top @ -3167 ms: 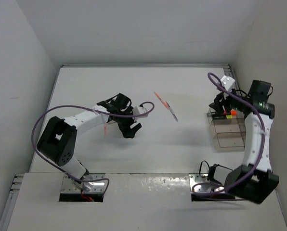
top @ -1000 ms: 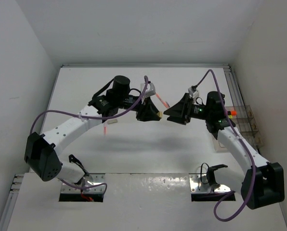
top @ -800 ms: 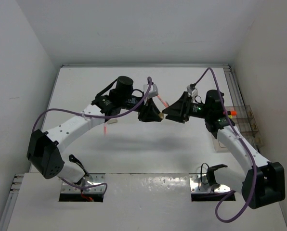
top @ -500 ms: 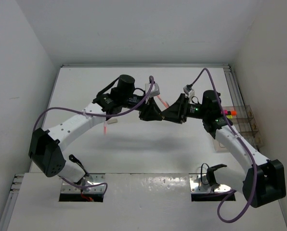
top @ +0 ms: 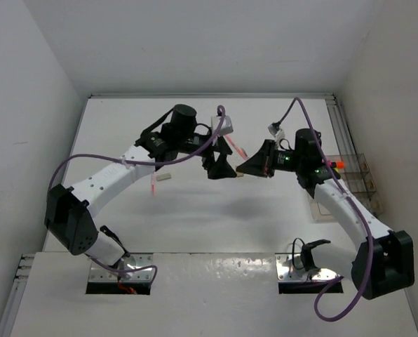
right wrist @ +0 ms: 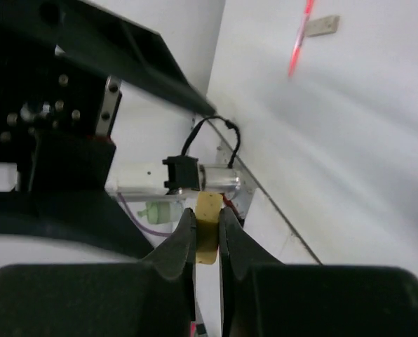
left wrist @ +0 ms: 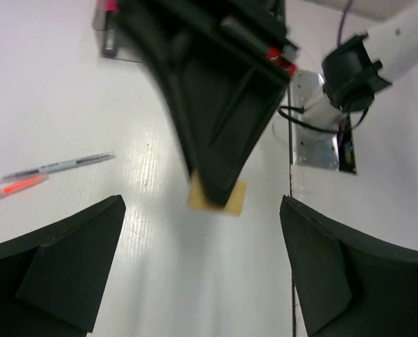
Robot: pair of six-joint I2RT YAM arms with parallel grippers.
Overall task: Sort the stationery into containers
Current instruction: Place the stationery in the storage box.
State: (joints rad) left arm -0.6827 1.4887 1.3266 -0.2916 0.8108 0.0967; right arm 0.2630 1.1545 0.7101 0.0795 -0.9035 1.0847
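My right gripper (top: 241,168) is shut on a small tan eraser block (right wrist: 208,235), held above the middle of the table. In the right wrist view the right gripper (right wrist: 207,214) pinches it between both fingertips. My left gripper (top: 221,167) faces it, open and empty. In the left wrist view the left gripper (left wrist: 202,202) stands wide apart around the right gripper's tip (left wrist: 223,140) and the eraser (left wrist: 231,200). A grey eraser (top: 164,177) and a pink pen (top: 153,187) lie at the left. An orange pen (top: 237,148) lies behind the grippers.
Two clear containers stand at the right edge: the far one (top: 360,175) holds an orange-ended highlighter (top: 335,165), the near one (top: 328,206) lies partly under my right arm. A thin grey pen (left wrist: 58,166) lies beside the orange pen (left wrist: 16,188). Walls enclose the table.
The left gripper brought the tan eraser to the right gripper in mid-air. The right gripper closed on it; the left gripper opened and drew back slightly.
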